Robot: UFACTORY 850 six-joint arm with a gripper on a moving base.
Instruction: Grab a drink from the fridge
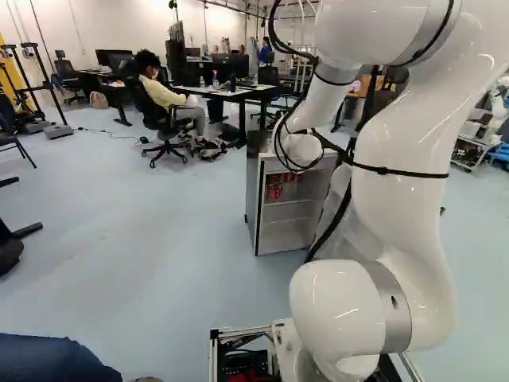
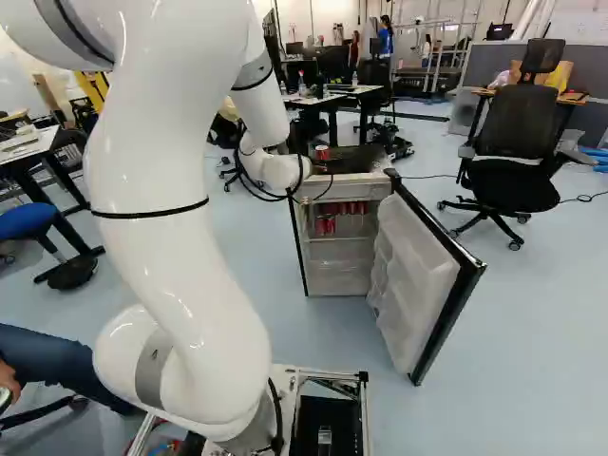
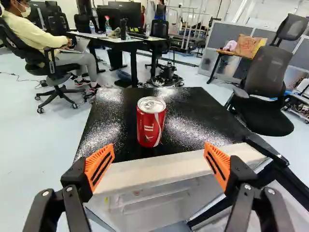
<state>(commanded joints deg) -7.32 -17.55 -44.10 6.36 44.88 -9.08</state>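
- One red drink can (image 3: 151, 123) with a silver lid stood upright on the black top of the fridge (image 1: 252, 187), set back from its front edge and near the middle from side to side.
- The gripper (image 2: 317, 169) was at the fridge's front edge, facing the can on top.
- Its jaws stood spread wide apart, the orange pads (image 3: 99, 166) turned toward each other; the can lay ahead of the gap, touched by neither finger.
- The white arm (image 1: 402, 175) reached forward from its base to the front of the fridge.
- The fridge door (image 2: 413, 280) hung wide open on the fridge's right side, its pale, shelved inner face showing.
- Several more red cans (image 2: 325, 225) were inside the fridge, in the upper part, above the lower shelves.
- A dark desk (image 1: 231, 93) with monitors was behind the fridge.
- A black office chair (image 2: 518, 171) stood to the right of the fridge, apart from it.
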